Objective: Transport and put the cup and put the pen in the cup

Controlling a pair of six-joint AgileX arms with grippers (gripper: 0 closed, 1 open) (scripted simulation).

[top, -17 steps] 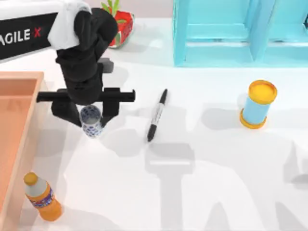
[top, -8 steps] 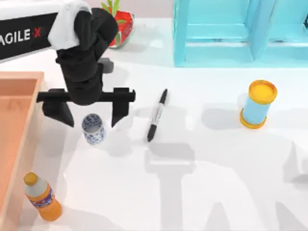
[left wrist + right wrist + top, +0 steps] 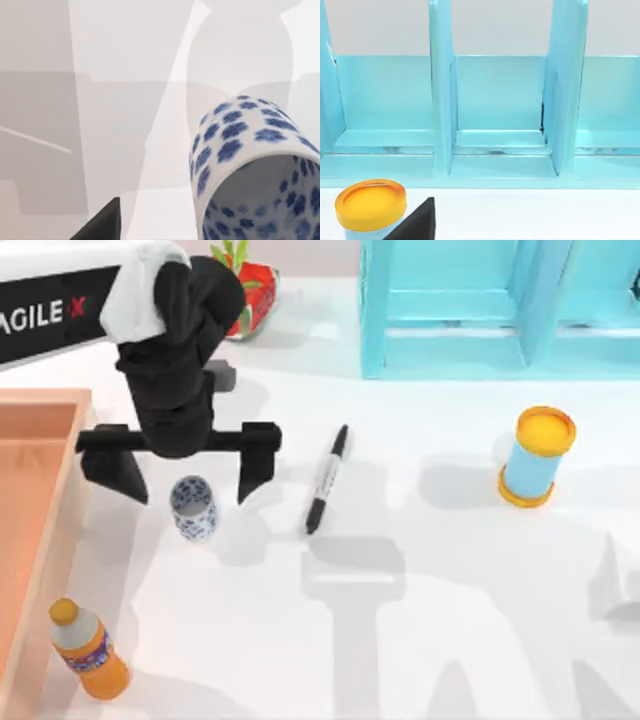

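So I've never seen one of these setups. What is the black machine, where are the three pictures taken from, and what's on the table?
These are rendered pictures of a two-armed AgileX robot at a white table. The top view looks straight down; the other two come from cameras on each arm's wrist.

The black shape is the left arm. Its left gripper is open, fingers spread either side of the cup, which stands upright on the table, held by nothing. The left wrist view looks into that cup close up.

The pen lies flat to the cup's right. Around them: an orange bottle, a wooden tray at the left edge, a light-blue cylinder with yellow ends, a potted plant and a turquoise shelf, which the right wrist view faces.
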